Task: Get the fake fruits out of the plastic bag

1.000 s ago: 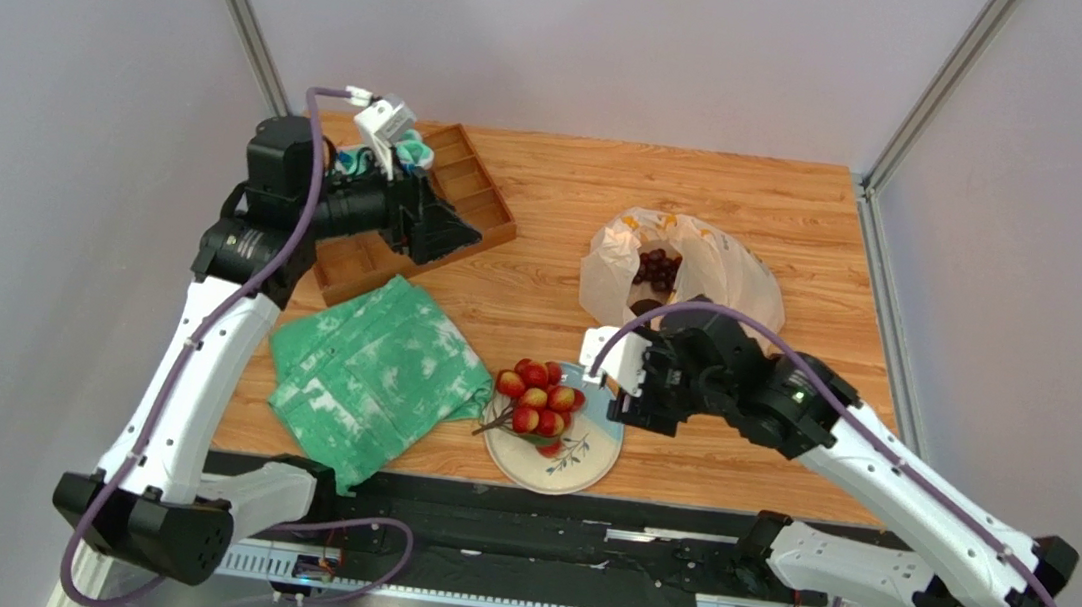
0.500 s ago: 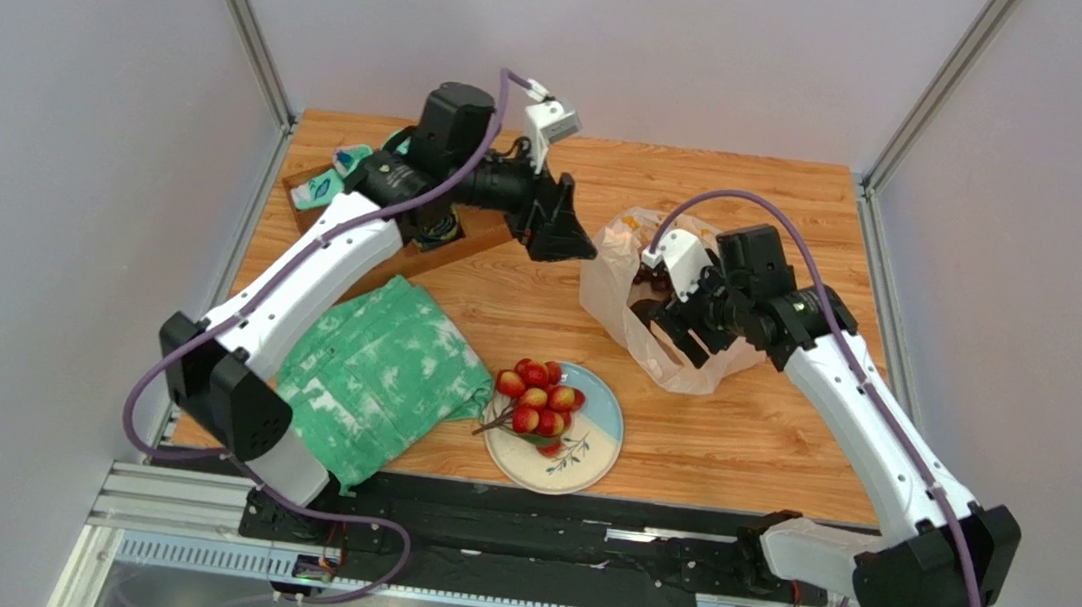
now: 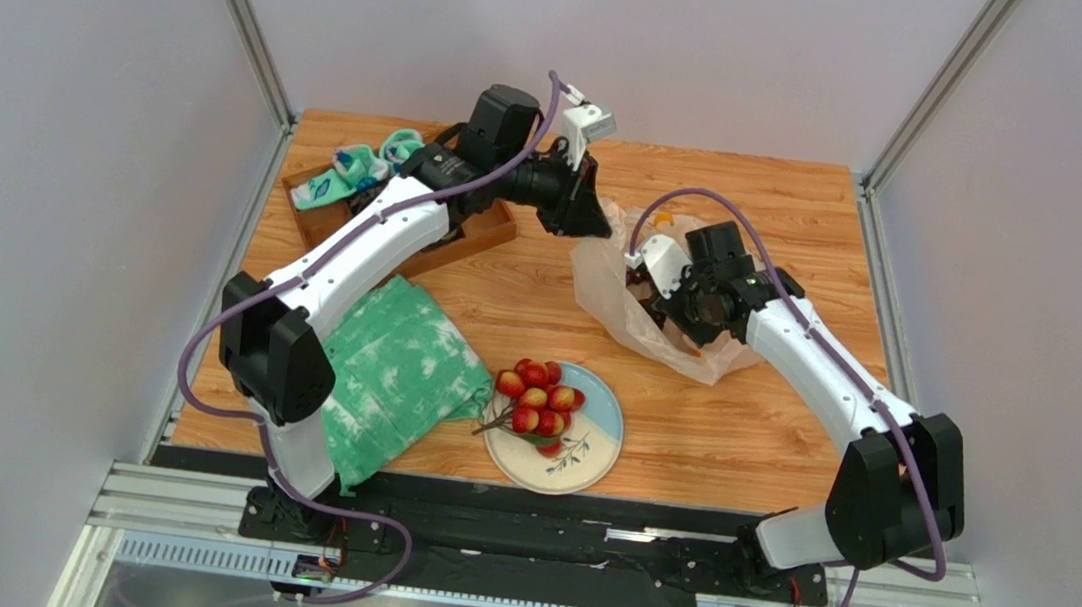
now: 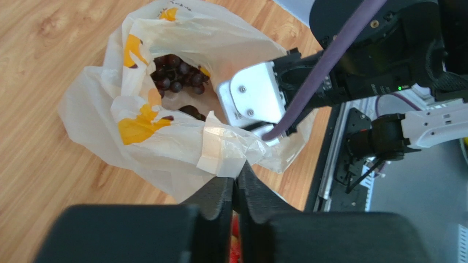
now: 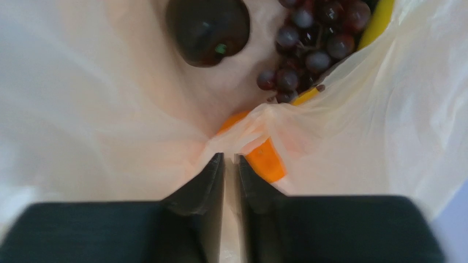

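Plastic bag (image 3: 643, 330), crumpled on the wooden table (image 3: 754, 206) right of centre in the overhead view, is pinched from one side. The left gripper (image 4: 236, 178) has its jaws pressed together on a fold of the bag's rim, low in its wrist view. The right gripper (image 5: 230, 164) has its jaws slightly apart inside the bag's mouth, not gripping the film. The left grip appears meant to draw the thin film aside and hold the mouth gaping so the contents can be reached. Inside, the dark purple grape bunch (image 5: 313, 38) and a dark round fruit (image 5: 207, 30) lie on the bag's floor. A yellow strip at upper right is probably the banana (image 5: 380, 17). An orange patch behind the film may be fruit or print. The cluster of red balls (image 3: 537, 398) already sits on the patterned plate (image 3: 604, 454) at lower centre, beside a green cloth (image 3: 389, 371).
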